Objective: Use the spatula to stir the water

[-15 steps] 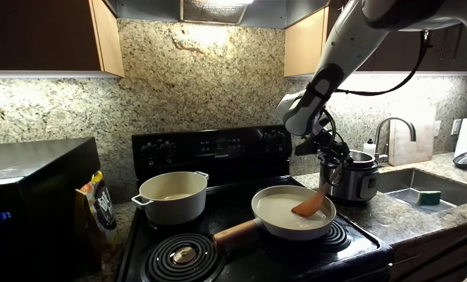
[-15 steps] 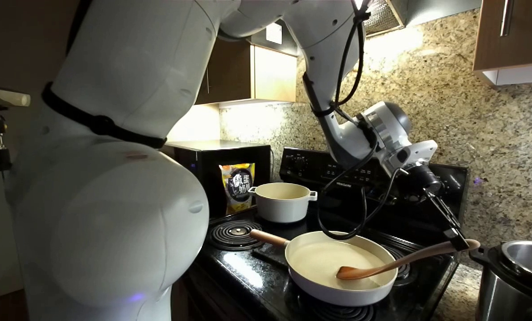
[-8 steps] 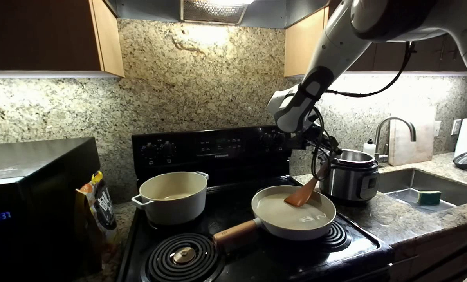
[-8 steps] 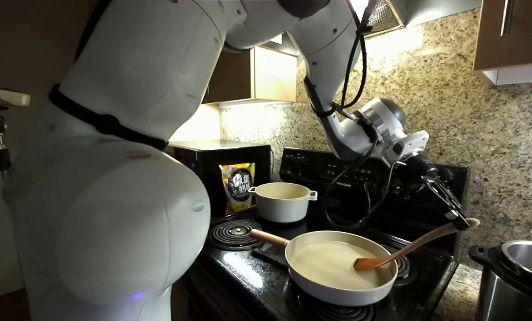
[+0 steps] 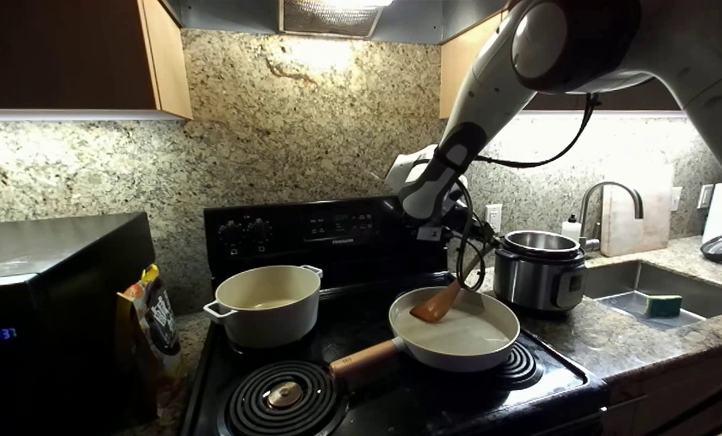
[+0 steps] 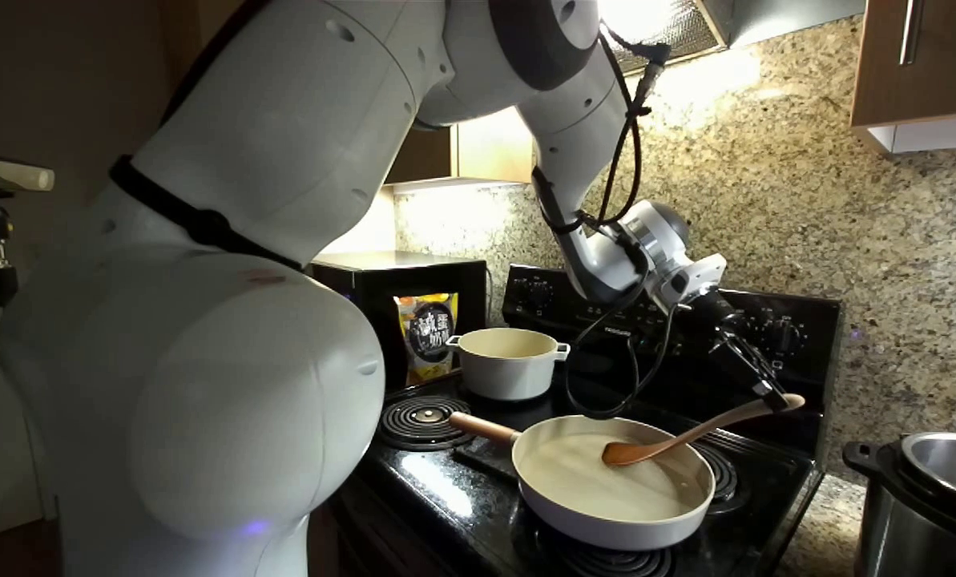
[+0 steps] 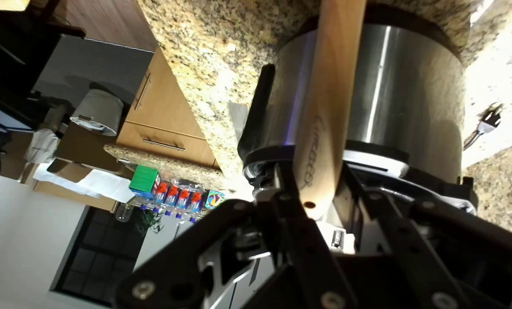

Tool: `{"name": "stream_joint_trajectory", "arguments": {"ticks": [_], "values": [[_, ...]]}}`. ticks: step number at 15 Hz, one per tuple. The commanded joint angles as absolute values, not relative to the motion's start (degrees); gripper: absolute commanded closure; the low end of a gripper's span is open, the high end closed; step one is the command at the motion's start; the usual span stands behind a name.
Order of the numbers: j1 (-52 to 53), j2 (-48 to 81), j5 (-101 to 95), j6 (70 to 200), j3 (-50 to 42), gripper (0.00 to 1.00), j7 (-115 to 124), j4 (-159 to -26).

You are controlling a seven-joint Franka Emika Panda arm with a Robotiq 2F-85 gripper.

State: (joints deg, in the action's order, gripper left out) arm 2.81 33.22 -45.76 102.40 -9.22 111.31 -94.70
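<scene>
We've got the wooden spatula (image 6: 698, 432) pinched btwn the fingers (image 7: 288, 184) near its handle end. In an exterior view the blade's tip dips in the water (image 5: 475, 333) at approx. 11 o'clock in the frying pan (image 5: 454, 363), the spatula slanting up twd 1. From the pan we see a two-handled pot (image 5: 279, 327) at 9 on the elec. stove (image 5: 397, 399), & a multicooker (image 5: 527, 284) at 2 on the granite tabletop (image 5: 569, 345).

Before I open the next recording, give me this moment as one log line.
Gripper: shut on spatula; blade end: in water; pan: on stove; two-handled pot: on stove, apart from pan
</scene>
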Motion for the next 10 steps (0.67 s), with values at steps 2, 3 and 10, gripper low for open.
{"name": "stream_joint_trajectory", "arguments": {"ticks": [2, 3, 10], "values": [[4.7, 32.6, -48.5, 102.8, -8.2, 0.89, 111.8, -98.3], [4.7, 31.9, -48.9, 103.4, -7.9, 0.89, 111.6, -99.7], [3.3, 24.2, -53.0, 107.5, -7.9, 0.89, 113.6, -113.1]]}}
